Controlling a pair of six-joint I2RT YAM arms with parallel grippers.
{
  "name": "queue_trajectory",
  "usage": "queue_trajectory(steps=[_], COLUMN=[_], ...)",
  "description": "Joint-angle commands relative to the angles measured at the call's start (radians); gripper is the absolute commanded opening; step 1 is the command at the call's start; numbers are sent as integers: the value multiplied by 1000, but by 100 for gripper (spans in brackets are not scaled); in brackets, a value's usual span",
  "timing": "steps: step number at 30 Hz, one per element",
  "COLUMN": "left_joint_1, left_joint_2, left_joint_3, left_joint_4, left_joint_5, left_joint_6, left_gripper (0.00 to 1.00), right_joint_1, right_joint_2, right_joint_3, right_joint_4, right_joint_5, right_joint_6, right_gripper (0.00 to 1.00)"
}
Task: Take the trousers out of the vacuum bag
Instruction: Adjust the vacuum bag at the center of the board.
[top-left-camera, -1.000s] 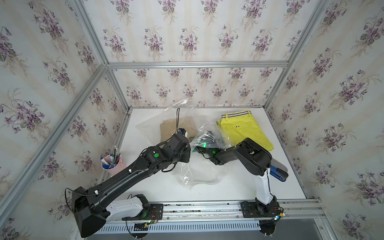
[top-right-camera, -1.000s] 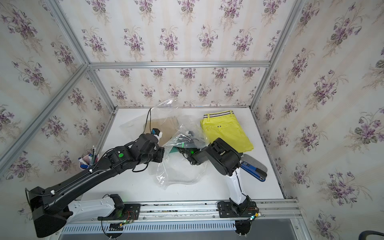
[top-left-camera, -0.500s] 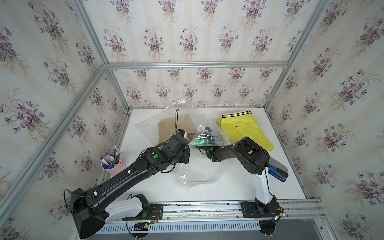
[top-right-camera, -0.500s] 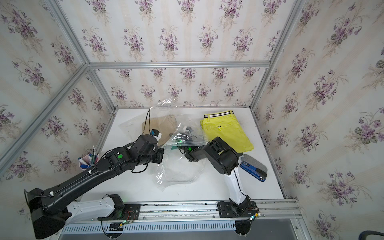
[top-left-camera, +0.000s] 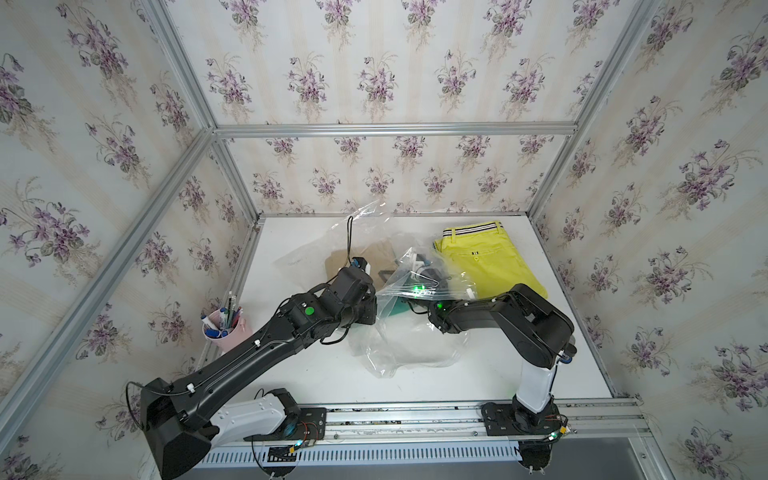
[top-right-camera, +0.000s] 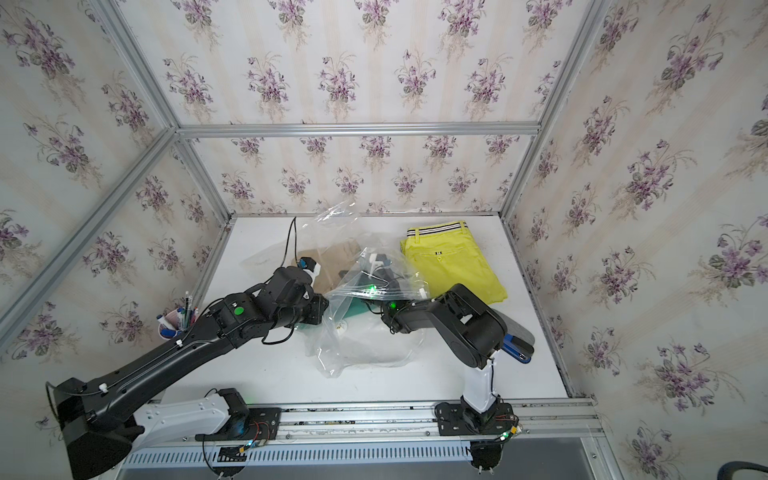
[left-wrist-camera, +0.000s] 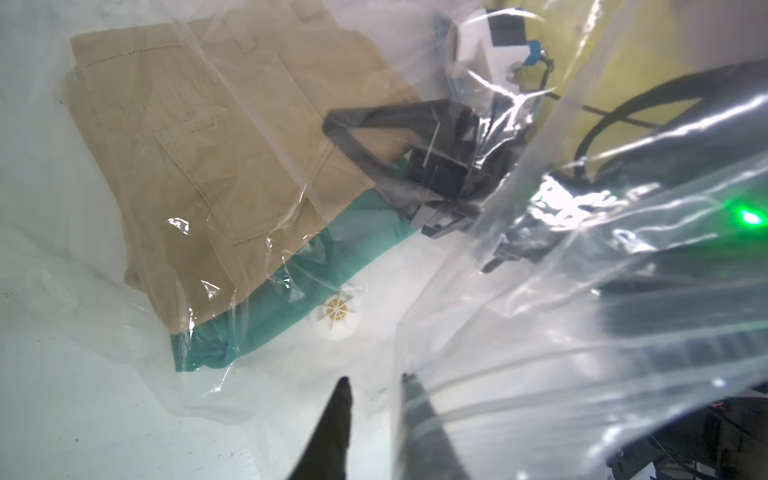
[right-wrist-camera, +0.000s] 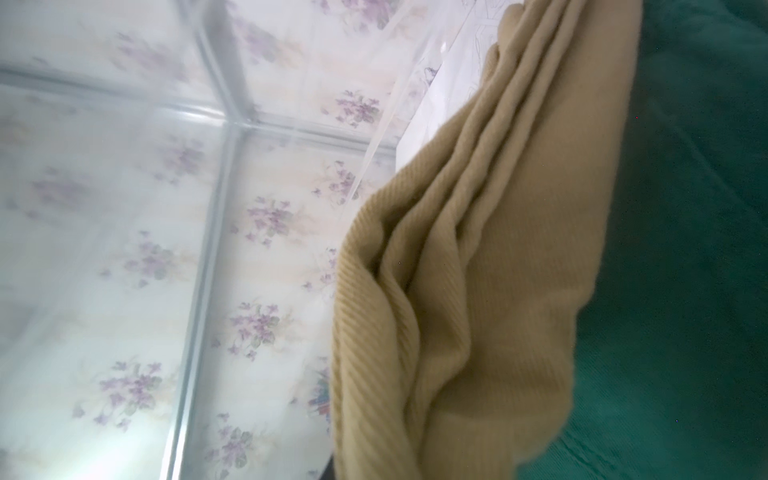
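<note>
Right gripper (left-wrist-camera: 415, 178): clenched inside the vacuum bag (top-left-camera: 409, 345). The tan trousers (left-wrist-camera: 208, 145) bunch up at its jaws, judged a grasp on their edge.
Left gripper (left-wrist-camera: 372, 386): released, fingers parted. Its wrist stands at 9 o'clock of the bag's raised film in both top views. A film edge lies over one finger, not pinched.
Tan trousers: inside the bag, at 11 o'clock of the right gripper in both top views, lying on the teal green trousers (left-wrist-camera: 332, 257).
Teal green trousers: inside the bag, beneath the tan pair, just beside the bag's white valve (left-wrist-camera: 334, 312).
Yellow-green trousers (top-left-camera: 490, 266): out of the bag, flat on the table (top-left-camera: 316, 374) at 2 o'clock of the bag.
Done: one pair seen outside.
Left: two pairs seen inside. The tan pair is judged the one in hand, teal green after it.
Not identified: any further trousers.
</note>
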Motion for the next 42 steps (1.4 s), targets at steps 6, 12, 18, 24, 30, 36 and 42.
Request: queue_trajectory(steps=[6, 12, 18, 24, 30, 36, 42], left_joint_1=[1, 2, 59, 202, 358, 471, 532], left_joint_2=[-103, -255, -313, -344, -306, -225, -146], left_joint_3=[-27, -117, -240, -412, -510, -599, -617], left_joint_4=[26, -25, -148, -41, 77, 268, 361], left_joint_5=[269, 196, 43, 127, 234, 345, 381], left_joint_6=[125, 23, -229, -318, -292, -262, -231], left_gripper=[100, 100, 100, 100, 89, 60, 38], right_joint_1=[-4, -8, -10, -11, -15, -16, -16], right_joint_2=[-32, 0, 17, 33, 34, 40, 42], right_joint_3=[-109, -150, -154, -158, -157, -156, -153], right_joint_4=[88, 151, 166, 187, 185, 189, 185], right_joint_5=[-33, -39, -42, -53, -55, -58, -61], right_joint_6=[-40, -16, -14, -3, -4, -2, -2], right_gripper=[0, 0, 0, 0, 0, 0, 0])
